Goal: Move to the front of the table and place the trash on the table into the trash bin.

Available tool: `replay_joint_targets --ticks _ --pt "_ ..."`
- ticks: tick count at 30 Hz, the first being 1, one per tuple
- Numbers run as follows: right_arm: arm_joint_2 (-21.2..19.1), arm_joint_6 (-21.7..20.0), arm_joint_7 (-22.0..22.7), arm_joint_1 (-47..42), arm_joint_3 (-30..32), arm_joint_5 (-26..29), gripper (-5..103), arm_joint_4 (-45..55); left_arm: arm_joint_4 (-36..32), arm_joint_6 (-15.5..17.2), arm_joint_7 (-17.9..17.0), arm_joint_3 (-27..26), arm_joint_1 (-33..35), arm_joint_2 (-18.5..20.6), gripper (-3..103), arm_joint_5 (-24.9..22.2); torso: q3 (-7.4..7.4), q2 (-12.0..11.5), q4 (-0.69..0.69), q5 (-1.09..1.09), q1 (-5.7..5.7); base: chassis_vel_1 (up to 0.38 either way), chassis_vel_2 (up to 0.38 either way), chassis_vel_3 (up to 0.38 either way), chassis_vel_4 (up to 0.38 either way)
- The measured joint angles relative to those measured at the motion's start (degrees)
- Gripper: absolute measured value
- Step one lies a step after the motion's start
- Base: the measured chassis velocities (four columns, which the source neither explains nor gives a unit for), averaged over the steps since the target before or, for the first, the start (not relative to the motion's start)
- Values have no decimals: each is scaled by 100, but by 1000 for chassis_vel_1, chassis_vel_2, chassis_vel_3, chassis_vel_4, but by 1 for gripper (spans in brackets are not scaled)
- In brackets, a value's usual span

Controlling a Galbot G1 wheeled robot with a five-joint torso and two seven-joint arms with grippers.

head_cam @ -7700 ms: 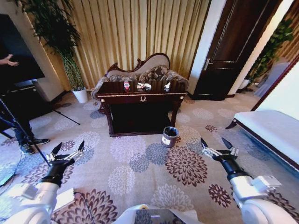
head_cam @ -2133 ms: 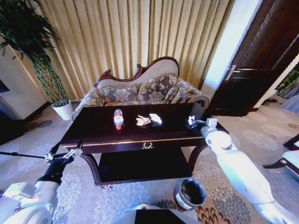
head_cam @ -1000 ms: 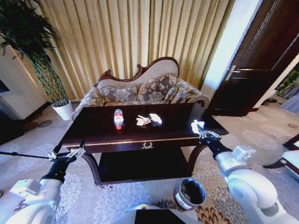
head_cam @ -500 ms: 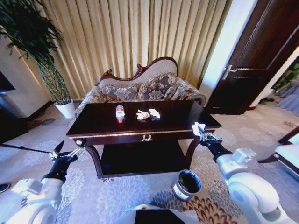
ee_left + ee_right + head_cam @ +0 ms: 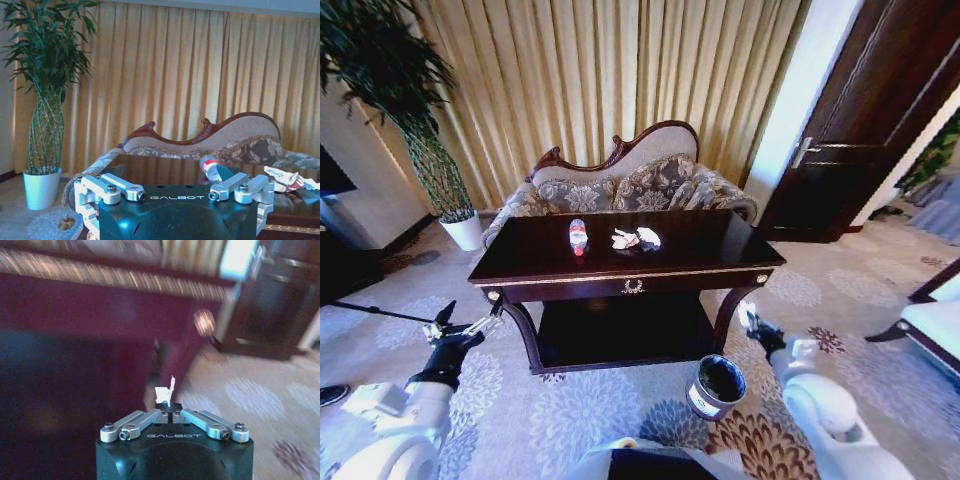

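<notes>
A robot's right gripper (image 5: 750,322) hangs low off the front right corner of a dark wooden desk (image 5: 700,255), its jaws clenched on a scrap of white paper (image 5: 163,394). The paper pokes out just beyond the jaw tips, with the desk's leg and the carpet behind it. The trash bin (image 5: 716,386) stands open on the carpet, below the jaws and a little to their left, near but not under them.

The step in hand appears to be the carry from desk to bin. The next move calls for bringing the jaws over the bin's mouth before they let go; a light scrap released off-centre could drift onto the carpet.

More trash lies on the desk, well beyond the jaws: a small bottle (image 5: 578,235) with a red cap and label, on its side, and a cluster of paper wads (image 5: 636,238) just beside it.

The left gripper (image 5: 466,325) waits off the desk's front left corner, its jaws spread wide and holding nothing. From its wrist camera the bottle and wads lie ahead on the desk top, with a carved sofa (image 5: 210,140) behind.
</notes>
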Motion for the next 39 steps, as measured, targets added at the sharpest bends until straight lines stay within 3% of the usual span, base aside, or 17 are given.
replay_joint_targets --ticks 10,20,34,39 --pt "416 448 -86 768 -283 -319 0 -2041 0 10 9 90 -5 -2 100 45 -1 2 3 -1 -2 0 0 0 0" --pt "733 936 -214 1215 -317 -721 0 -3307 0 9 24 35 53 5 100 52 -1 2 2 -2 -3 0 0 0 0" --pt "1020 1188 -504 1372 -432 -807 0 -3509 0 -3 39 41 70 6 100 53 -1 2 2 -2 -3 0 0 0 0" --pt "1049 1210 -582 1358 -414 -984 21 -3555 0 -7 53 43 74 8 100 54 -1 3 2 -2 -3 0 0 0 0"
